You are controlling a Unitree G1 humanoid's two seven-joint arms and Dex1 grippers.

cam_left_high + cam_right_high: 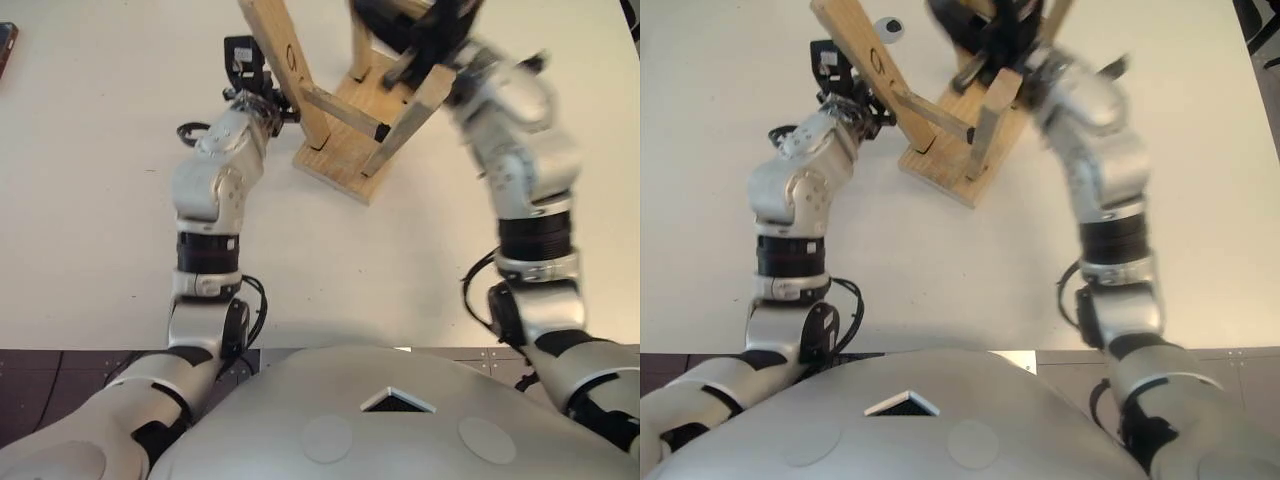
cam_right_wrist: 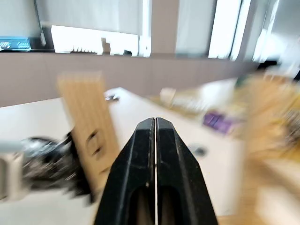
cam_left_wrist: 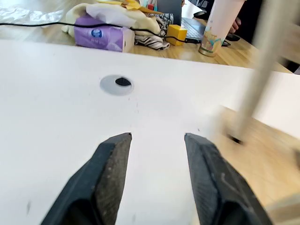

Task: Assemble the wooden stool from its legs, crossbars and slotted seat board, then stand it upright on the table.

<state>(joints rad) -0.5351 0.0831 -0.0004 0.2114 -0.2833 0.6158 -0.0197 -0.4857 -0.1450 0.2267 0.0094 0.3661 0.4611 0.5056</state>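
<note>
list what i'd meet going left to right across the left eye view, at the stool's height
dark object at the left edge → left gripper → tilted stool leg → crossbar → second stool leg → right arm

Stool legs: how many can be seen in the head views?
3: left leg beside left gripper, right leg by right gripper, rear leg on the seat board. A fourth may be hidden.
</note>
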